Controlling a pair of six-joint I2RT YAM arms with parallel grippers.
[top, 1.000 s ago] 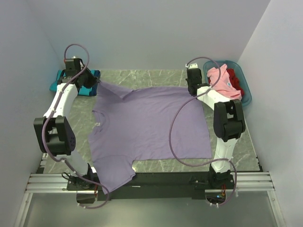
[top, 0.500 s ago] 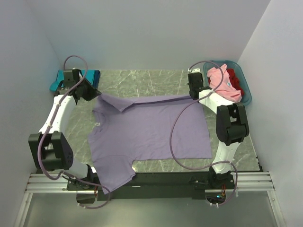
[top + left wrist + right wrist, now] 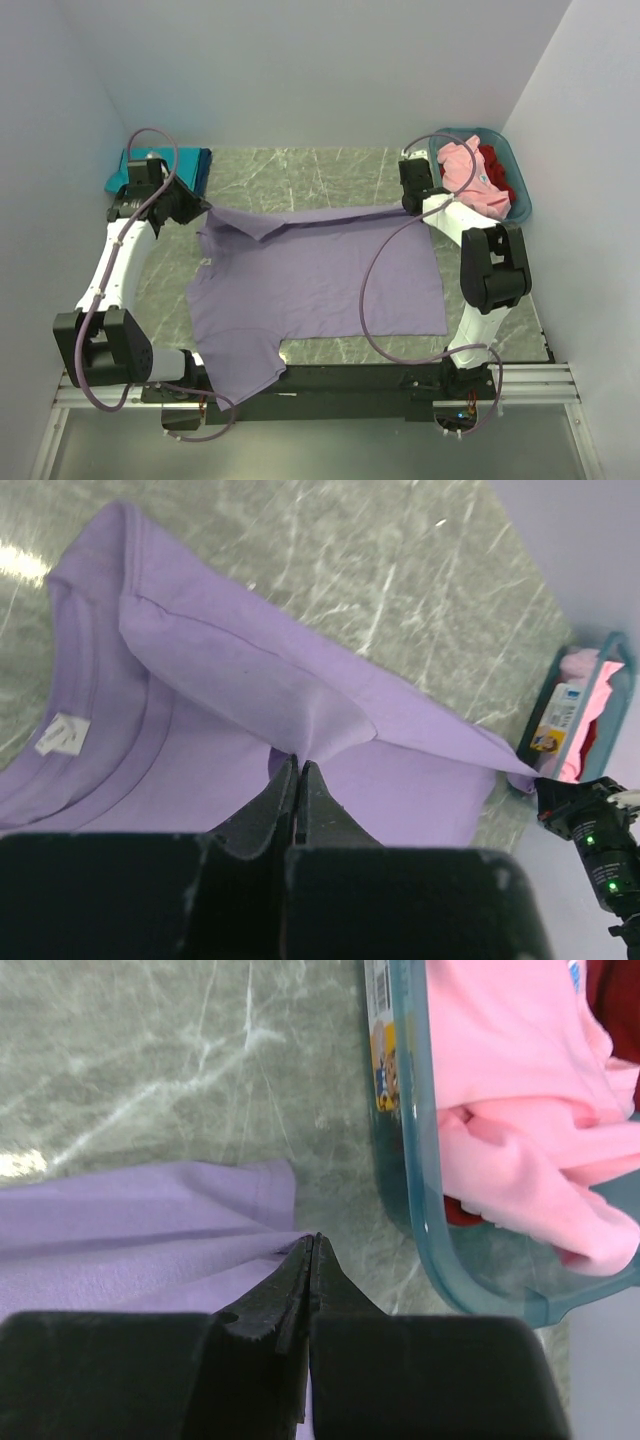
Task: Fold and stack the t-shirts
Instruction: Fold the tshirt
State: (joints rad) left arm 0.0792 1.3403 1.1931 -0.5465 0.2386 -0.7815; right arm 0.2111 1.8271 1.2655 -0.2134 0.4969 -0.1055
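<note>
**Item:** lavender t-shirt [image 3: 320,285]. Lies spread on the table [image 3: 300,165] between the two arms, collar and label to the left. Its far edge is raised off the surface and held in a taut line from one arm to the other. One sleeve hangs over the table's near edge.

**Left tool** [image 3: 298,780]: jaws together, clamped on a fold of the lavender cloth at the far left shoulder.

**Right tool** [image 3: 312,1250]: jaws together, pinching the far right corner of the same shirt, just beside the basket [image 3: 522,205].

**Step in hand (judged):** shifting the taut far edge a little toward the near side.
- Both tools should travel level and at one pace, so the edge stays straight.
- The edge should land parallel to the near hem before either tool lets go.
- The right pinch looks shallow and could slip if the line is over-stretched.

**Surface:** grey-green marbled top, smooth with some sheen, so cloth probably slides easily on it.

**Room:** plain pale walls close on three sides.
- Far right corner: the basket holds a pink t-shirt [image 3: 462,165] and a red t-shirt [image 3: 497,168].
- Far left corner: a teal t-shirt [image 3: 188,160] lies there.
</note>
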